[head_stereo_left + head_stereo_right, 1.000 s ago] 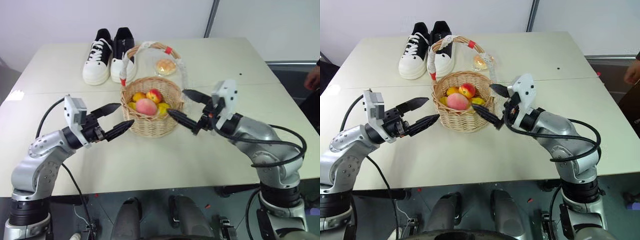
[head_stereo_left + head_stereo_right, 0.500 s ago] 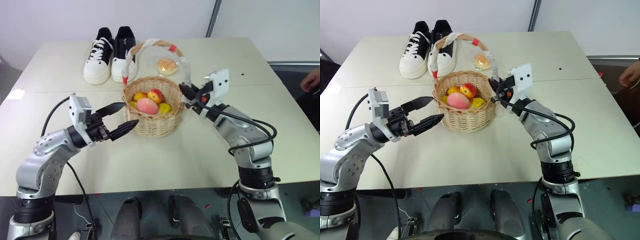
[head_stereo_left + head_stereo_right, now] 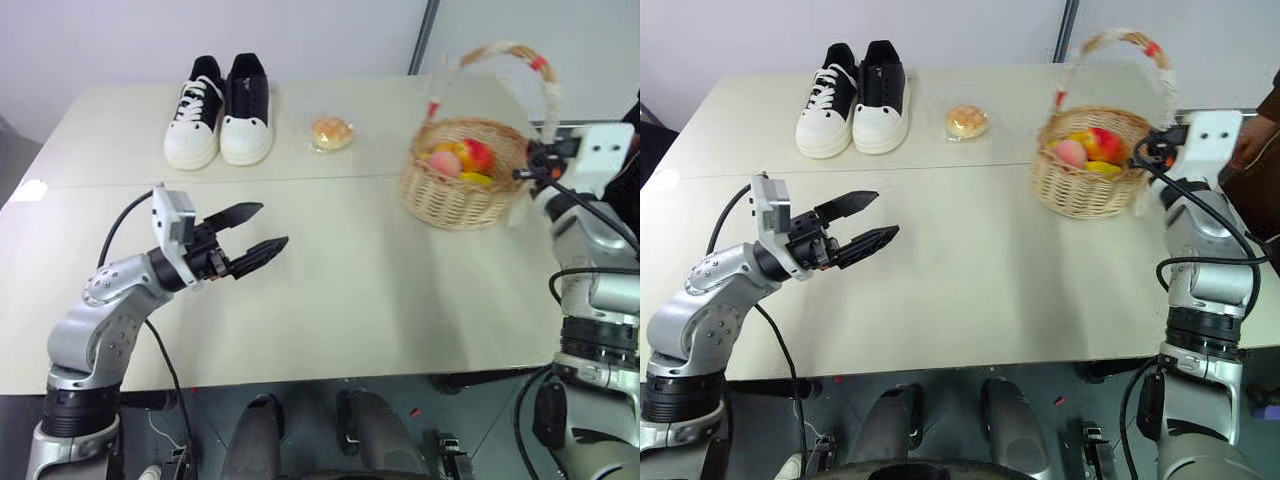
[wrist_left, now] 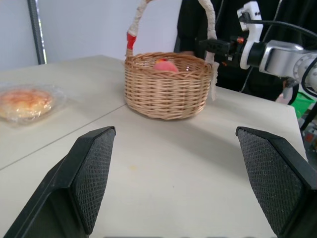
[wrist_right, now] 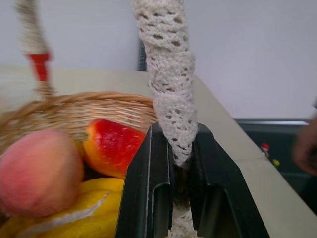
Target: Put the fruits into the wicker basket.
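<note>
Item: wicker basket (image 3: 1088, 165). Stood near the right edge of the table (image 3: 970, 280), its tall handle cut off at the top in the left wrist view. The handle's white crocheted wrap (image 5: 171, 89) ran between the fingers of the right gripper (image 5: 182, 198), which were pressed together on it just above the rim.

Contents: fruits. A pink-orange peach (image 5: 37, 176), a red-and-yellow fruit (image 5: 111, 146) and yellow pieces (image 5: 84, 213) lay inside, partly covering one another; those underneath were hard to make out. The basket wall hid all but the tops from the left wrist camera.

Item: left gripper (image 3: 865, 222). Held above the table's near left part, well apart from the basket, fingers spread, nothing between them.

Other items: a pair of black-and-white shoes (image 3: 850, 95) at the far side; a pale bun in clear wrapping (image 3: 966, 121) just beside them, details of the wrapper unclear.

Surface: pale cream tabletop with a seam running across it. Room: plain light wall behind, a grey vertical post (image 3: 1068, 30), dark floor below. A person's sleeve (image 3: 1268, 105) was cut off at the right edge.
</note>
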Action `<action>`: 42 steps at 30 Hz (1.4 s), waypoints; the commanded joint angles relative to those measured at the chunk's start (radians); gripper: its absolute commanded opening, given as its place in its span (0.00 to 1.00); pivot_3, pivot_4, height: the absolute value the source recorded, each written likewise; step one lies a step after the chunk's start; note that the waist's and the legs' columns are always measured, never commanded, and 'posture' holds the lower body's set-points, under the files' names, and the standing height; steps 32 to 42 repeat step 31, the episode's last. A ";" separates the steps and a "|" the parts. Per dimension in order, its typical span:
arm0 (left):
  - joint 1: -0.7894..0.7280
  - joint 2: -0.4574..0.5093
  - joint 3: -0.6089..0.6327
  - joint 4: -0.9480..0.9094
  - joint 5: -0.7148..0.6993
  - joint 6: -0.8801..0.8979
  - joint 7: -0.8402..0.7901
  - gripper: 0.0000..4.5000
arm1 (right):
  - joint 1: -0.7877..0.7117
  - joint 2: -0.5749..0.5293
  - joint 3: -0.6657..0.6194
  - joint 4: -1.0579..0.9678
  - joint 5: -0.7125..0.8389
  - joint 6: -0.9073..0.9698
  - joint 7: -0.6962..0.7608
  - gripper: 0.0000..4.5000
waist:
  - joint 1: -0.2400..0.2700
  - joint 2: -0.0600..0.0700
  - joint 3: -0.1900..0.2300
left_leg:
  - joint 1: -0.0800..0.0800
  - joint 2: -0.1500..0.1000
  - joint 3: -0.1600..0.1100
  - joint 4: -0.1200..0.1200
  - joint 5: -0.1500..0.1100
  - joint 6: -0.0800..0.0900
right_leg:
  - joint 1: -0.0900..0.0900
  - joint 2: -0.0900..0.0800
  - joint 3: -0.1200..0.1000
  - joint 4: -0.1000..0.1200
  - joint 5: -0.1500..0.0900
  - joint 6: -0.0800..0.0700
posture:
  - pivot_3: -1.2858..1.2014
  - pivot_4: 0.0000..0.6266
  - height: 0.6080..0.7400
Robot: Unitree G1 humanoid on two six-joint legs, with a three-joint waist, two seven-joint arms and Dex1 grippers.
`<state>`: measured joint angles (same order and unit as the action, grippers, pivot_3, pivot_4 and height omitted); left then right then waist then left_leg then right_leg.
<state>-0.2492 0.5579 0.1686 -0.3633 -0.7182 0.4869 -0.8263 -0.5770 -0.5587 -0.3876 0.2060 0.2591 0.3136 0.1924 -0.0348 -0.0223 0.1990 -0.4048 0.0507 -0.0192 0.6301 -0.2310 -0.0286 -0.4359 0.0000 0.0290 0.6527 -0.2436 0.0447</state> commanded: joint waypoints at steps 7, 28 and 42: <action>-0.018 -0.008 0.000 -0.002 0.006 -0.018 -0.007 0.93 | 0.092 -0.017 -0.069 -0.136 0.036 -0.035 0.014 0.81 | -0.004 0.000 0.000 | 0.000 0.000 -0.001 0.000 0.000 0.000 | 0.000 0.001 0.000 0.001 0.000 0.000 | 0.52 0.24 1.00; 0.315 -0.096 0.115 0.105 0.247 -0.200 0.255 0.93 | 0.433 0.060 0.302 -0.467 0.140 -0.086 0.467 0.81 | -0.006 0.002 -0.002 | 0.014 0.001 0.004 -0.001 -0.001 0.001 | 0.008 0.004 0.012 -0.002 -0.004 -0.003 | 0.52 0.24 1.00; 0.373 -0.092 0.137 0.060 0.240 -0.192 0.268 0.93 | 0.393 0.090 0.335 -0.402 0.121 -0.114 0.485 0.81 | -0.005 0.001 -0.002 | 0.014 0.001 0.006 -0.002 -0.002 0.002 | 0.008 0.004 0.013 -0.003 -0.004 -0.003 | 0.52 0.24 1.00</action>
